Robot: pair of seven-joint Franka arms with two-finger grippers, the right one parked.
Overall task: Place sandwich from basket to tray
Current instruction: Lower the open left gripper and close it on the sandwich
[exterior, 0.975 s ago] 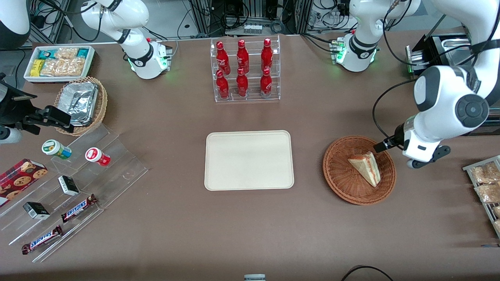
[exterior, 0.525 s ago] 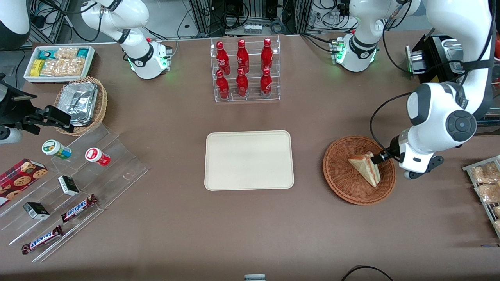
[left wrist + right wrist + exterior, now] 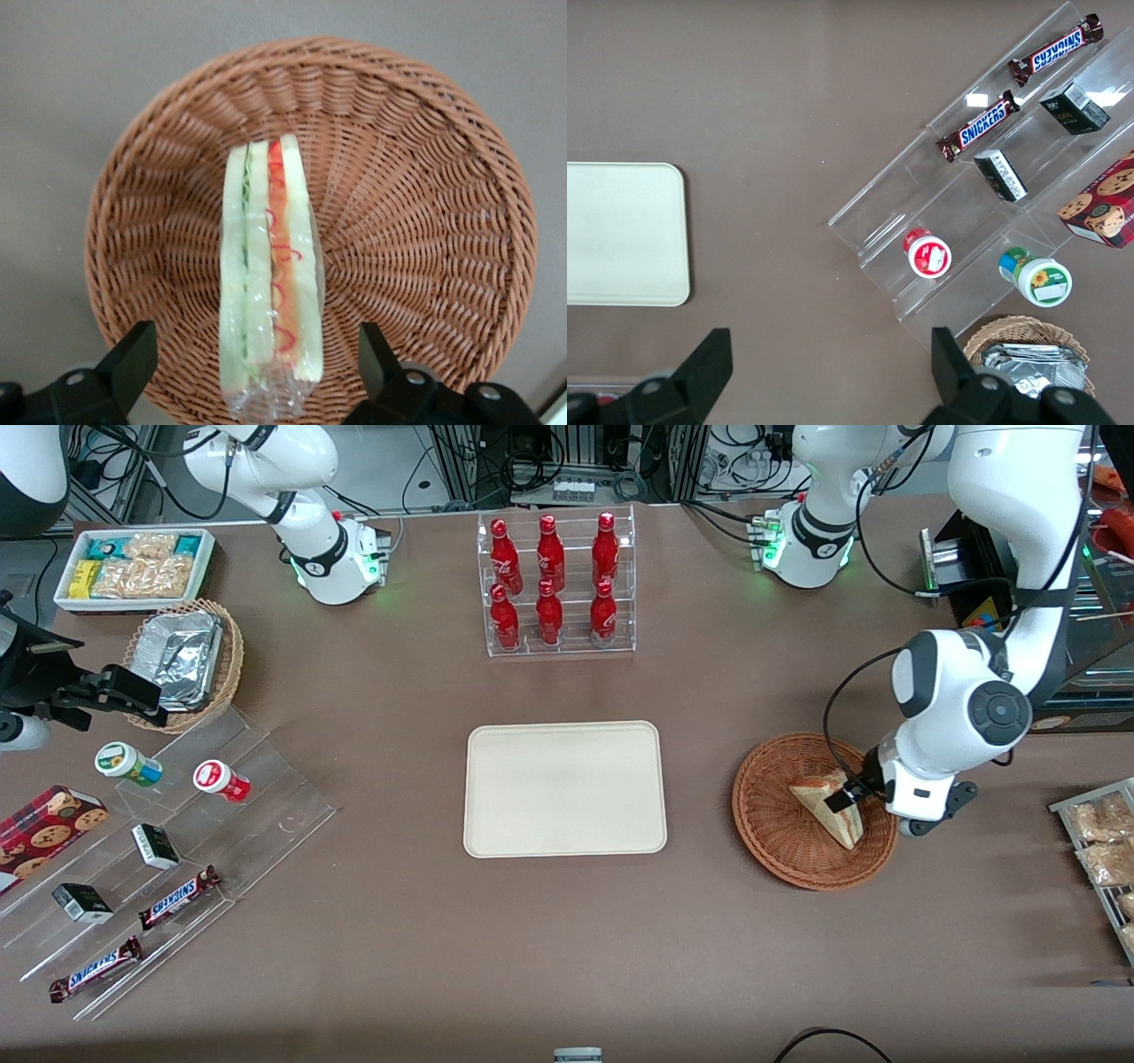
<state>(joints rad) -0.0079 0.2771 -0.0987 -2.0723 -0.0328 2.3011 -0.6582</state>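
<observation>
Fingers apart, straddling the sandwich: the gripper has come down over it. Left to right on the desk: tray bare, then basket with sandwich, ungrasped; closing likely comes next.

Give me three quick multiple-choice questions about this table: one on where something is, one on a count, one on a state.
1. Where is the sandwich?
A. on the tray
B. in the reddish-brown basket
C. in the bottle rack

2. How many red bottles stand in the clear rack?
A. four
B. six
C. eight

3. How is the end effector?
A. open, over the sandwich
B. shut on the sandwich
C. resting on the tray

Answers:
1 B, the wedge lies in the basket.
2 B, two rows of three.
3 A, its fingers stand apart on either side of the wedge; the tray is bare.
</observation>
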